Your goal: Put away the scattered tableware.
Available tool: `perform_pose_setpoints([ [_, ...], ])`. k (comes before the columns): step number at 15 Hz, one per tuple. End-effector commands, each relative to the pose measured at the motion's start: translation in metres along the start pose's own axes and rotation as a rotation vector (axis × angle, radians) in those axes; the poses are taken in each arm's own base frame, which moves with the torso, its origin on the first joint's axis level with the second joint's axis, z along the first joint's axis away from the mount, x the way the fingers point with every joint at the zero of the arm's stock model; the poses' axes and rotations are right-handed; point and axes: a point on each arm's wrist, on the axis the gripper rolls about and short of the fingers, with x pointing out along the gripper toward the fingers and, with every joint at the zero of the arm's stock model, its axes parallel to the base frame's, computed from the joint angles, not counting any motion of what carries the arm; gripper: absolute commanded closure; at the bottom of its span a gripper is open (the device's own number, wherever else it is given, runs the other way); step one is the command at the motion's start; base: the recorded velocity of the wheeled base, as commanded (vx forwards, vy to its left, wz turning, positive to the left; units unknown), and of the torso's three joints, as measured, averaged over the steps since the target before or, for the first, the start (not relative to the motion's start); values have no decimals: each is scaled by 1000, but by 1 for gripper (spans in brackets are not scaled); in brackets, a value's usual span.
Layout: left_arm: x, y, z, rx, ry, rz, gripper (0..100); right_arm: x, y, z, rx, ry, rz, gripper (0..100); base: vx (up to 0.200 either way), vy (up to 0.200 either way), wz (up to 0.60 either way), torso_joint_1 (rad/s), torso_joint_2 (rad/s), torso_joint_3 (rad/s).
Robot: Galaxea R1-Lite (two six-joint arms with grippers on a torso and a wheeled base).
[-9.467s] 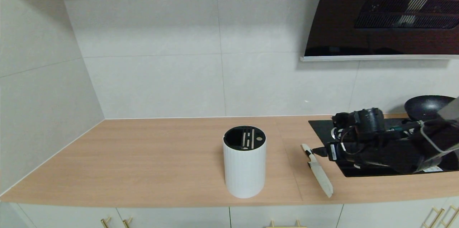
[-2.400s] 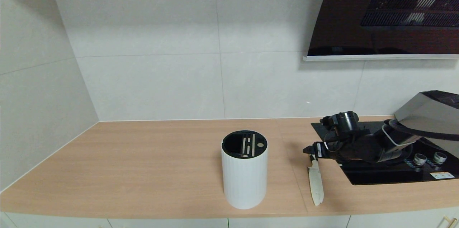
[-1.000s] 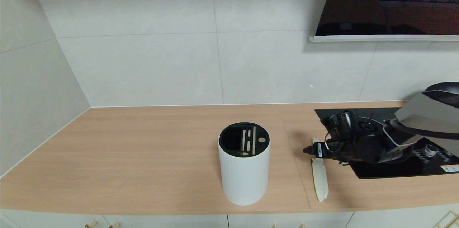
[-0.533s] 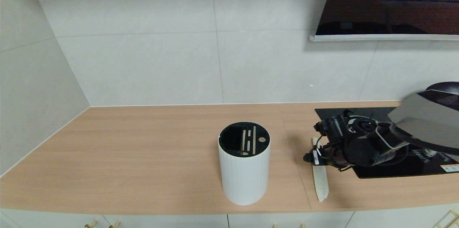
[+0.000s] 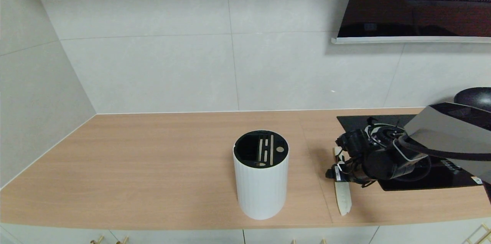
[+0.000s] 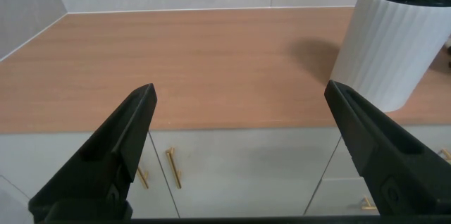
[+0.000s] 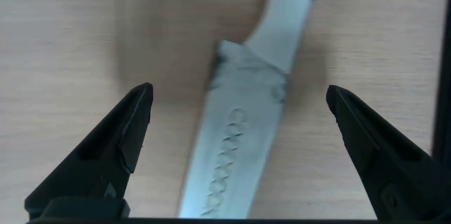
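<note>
White knife near the counter edge lies under the spread-open right end effector.

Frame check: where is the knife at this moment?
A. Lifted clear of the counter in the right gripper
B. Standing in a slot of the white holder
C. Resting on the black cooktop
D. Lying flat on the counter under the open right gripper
D: the knife lies flat on the wooden counter, and the right gripper is over it with its jaws wide apart, clear of the blade.

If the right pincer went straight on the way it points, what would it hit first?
Probably the knife, lying on the counter just below the open right pincer; depth is unclear.
</note>
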Motion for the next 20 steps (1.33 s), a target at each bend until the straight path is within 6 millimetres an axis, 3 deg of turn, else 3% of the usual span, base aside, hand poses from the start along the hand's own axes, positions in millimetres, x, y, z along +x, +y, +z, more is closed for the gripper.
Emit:
perform_pose_setpoints([
  [1,0,0,0,0,0,0,0,6,0,-4,5,14,-9,0,0,0,0,0,0,0],
  [4,0,0,0,0,0,0,0,7,0,-6,9,22,-23,0,0,0,0,0,0,0],
  [5,0,0,0,0,0,0,0,8,0,-6,10,25,-24,100,0,0,0,0,0,0],
  [14,0,0,0,0,0,0,0,2,0,-2,15,5,-19,100,0,0,0,0,0,0],
  [16,0,0,0,5,0,0,0,-32,-1,18,43,-76,4,100,0,0,0,0,0,0],
  [18,0,0,0,8,2,0,0,-80,-4,35,58,-170,50,100,0,0,0,0,0,0],
  [20,0,0,0,3,0,1,0,-115,-5,41,59,-228,109,100,0,0,0,0,0,0],
])
